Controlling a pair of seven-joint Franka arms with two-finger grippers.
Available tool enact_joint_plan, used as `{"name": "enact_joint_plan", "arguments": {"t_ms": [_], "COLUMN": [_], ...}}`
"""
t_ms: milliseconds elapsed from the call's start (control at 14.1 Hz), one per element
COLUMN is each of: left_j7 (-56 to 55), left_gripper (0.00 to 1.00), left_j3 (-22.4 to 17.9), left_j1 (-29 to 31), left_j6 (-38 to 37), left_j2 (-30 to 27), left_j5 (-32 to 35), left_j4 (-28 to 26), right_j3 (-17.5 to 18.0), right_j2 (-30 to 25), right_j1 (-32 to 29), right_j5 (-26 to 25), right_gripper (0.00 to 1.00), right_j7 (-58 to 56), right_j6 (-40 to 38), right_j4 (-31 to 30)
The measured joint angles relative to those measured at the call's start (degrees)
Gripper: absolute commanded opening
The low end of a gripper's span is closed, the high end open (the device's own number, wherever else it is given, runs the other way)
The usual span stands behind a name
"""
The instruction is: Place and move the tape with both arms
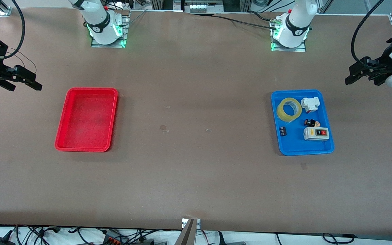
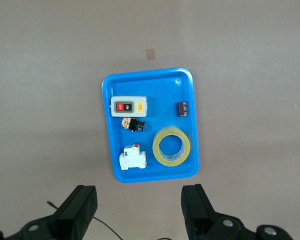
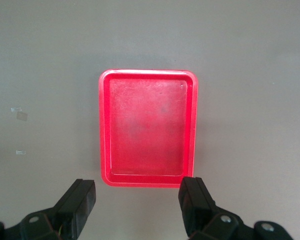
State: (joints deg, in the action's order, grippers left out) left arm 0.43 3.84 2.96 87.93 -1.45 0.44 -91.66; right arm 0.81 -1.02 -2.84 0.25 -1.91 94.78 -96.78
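Note:
The yellow-amber tape roll (image 1: 289,109) lies flat in the blue tray (image 1: 293,147) at the left arm's end of the table; it also shows in the left wrist view (image 2: 171,146). My left gripper (image 1: 352,77) hangs open and empty in the air past that tray, toward the table's end; its own view shows it (image 2: 139,197) with jaws wide apart. My right gripper (image 1: 32,83) hangs open and empty past the red tray (image 1: 86,148) at the right arm's end; its own view shows it (image 3: 138,192) with that empty red tray (image 3: 104,125) below.
In the blue tray (image 2: 107,150) lie a white breaker (image 1: 310,104), a grey switch box (image 1: 315,133), a small black-and-red button (image 1: 311,122) and a small black part (image 1: 282,131). Bits of tape (image 1: 164,128) mark the table's middle.

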Motion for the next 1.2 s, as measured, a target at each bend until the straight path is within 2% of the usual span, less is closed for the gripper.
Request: {"name": "enact_joint_plan", "arguments": {"t_ms": [990,1202], "left_j7": [-0.02,-0.01], "left_gripper": [1.00,1.00], "left_j3": [-0.06,-0.06], "left_j1": [0.40,0.43], "left_j6": [-2.82,0.06], "left_j2": [0.56,2.10], "left_j5": [0.00,0.00], "left_j4": [-0.28,-4.62], "right_j3": [0.00,0.06], "right_j2": [0.00,0.00], "right_j1": [-0.01,0.00], "right_j5": [0.01,0.02], "right_gripper": [1.00,1.00], "right_j7": [0.02,0.01], "right_j6": [-0.62,-0.62], "right_j4": [0.08,0.12]}}
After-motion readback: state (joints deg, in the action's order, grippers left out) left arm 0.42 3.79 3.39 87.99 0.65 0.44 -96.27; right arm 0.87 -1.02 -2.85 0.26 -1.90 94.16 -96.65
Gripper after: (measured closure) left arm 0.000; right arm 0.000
